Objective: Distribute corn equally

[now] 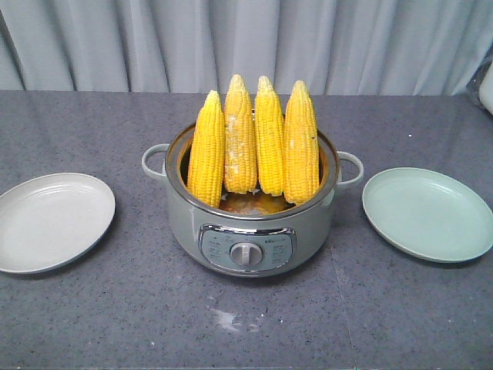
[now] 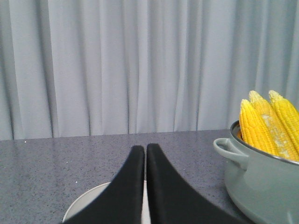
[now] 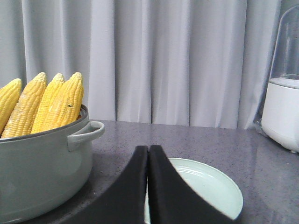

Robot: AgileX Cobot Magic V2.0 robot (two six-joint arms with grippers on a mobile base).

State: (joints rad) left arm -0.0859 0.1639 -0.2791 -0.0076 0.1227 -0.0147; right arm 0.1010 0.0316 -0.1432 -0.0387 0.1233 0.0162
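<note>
Several yellow corn cobs [image 1: 254, 142] stand upright, tips up, in a grey-green electric pot [image 1: 250, 231] at the table's middle. They show as corn [image 2: 266, 123] at the right of the left wrist view and as corn [image 3: 44, 105] at the left of the right wrist view. A white plate [image 1: 50, 220] lies left of the pot, a pale green plate [image 1: 427, 212] right of it. My left gripper [image 2: 145, 149] is shut and empty over the white plate [image 2: 86, 203]. My right gripper [image 3: 148, 149] is shut and empty over the green plate [image 3: 205, 184]. Neither gripper shows in the front view.
The pot has side handles [image 1: 154, 162] and a front control knob [image 1: 246, 253]. A white appliance with a clear top [image 3: 282, 107] stands at the far right. Grey curtains [image 1: 246, 42] hang behind the table. A small wet smear [image 1: 231, 317] lies before the pot.
</note>
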